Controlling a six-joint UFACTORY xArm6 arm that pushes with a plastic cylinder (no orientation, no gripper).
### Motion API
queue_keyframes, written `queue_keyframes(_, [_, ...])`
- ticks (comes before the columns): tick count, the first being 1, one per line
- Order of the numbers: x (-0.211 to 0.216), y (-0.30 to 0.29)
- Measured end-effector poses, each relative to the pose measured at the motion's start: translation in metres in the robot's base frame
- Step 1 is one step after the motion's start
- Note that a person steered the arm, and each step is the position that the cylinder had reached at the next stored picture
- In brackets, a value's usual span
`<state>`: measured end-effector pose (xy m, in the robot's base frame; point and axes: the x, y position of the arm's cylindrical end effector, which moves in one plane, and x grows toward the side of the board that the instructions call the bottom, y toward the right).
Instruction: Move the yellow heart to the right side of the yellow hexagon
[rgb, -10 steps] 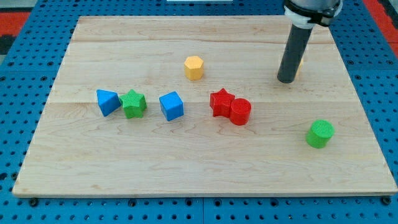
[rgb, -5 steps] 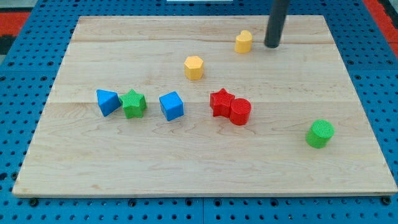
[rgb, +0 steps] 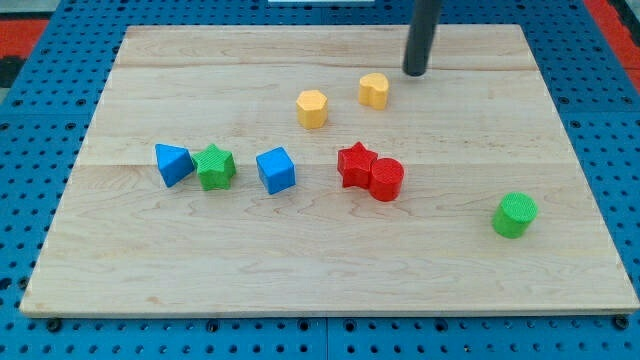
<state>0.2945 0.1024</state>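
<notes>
Meanwhile, on a pale wooden board (rgb: 200, 260) lying over blue pegboard (rgb: 30, 100), a blue triangle block (rgb: 172, 164), green star (rgb: 214, 167) and blue cube (rgb: 276, 170) are sitting in a row. The yellow hexagon (rgb: 312, 108) is standing apart, bare wood around it. The yellow heart (rgb: 374, 90) is resting just to its right, its pointing unclear. My tip (rgb: 415, 72), a plain rod with no pincer, is hovering close at the heart's upper right. A red star (rgb: 355, 164) is touching a red cylinder (rgb: 386, 179); a green cylinder (rgb: 515, 215) is sitting near the right edge.

Wood board (rgb: 150, 260) w/ blocks: yellow heart (rgb: 374, 90), yellow hexagon (rgb: 312, 108), blue cube (rgb: 276, 170), green cylinder (rgb: 515, 215).
</notes>
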Motion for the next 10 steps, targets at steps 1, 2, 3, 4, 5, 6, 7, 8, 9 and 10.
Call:
queue_keyframes(1, [0.029, -0.031])
queue_keyframes(2, [0.057, -0.017])
queue_keyframes(3, [0.082, -0.028])
queue_keyframes(4, [0.081, -0.069])
queue_keyframes(5, [0.079, -0.091])
queue_keyframes(6, [0.109, -0.009])
queue_keyframes(7, [0.069, 0.028])
queue_keyframes(8, [0.034, -0.037])
queue_keyframes(9, [0.054, -0.075])
queue_keyframes(10, [0.054, -0.029])
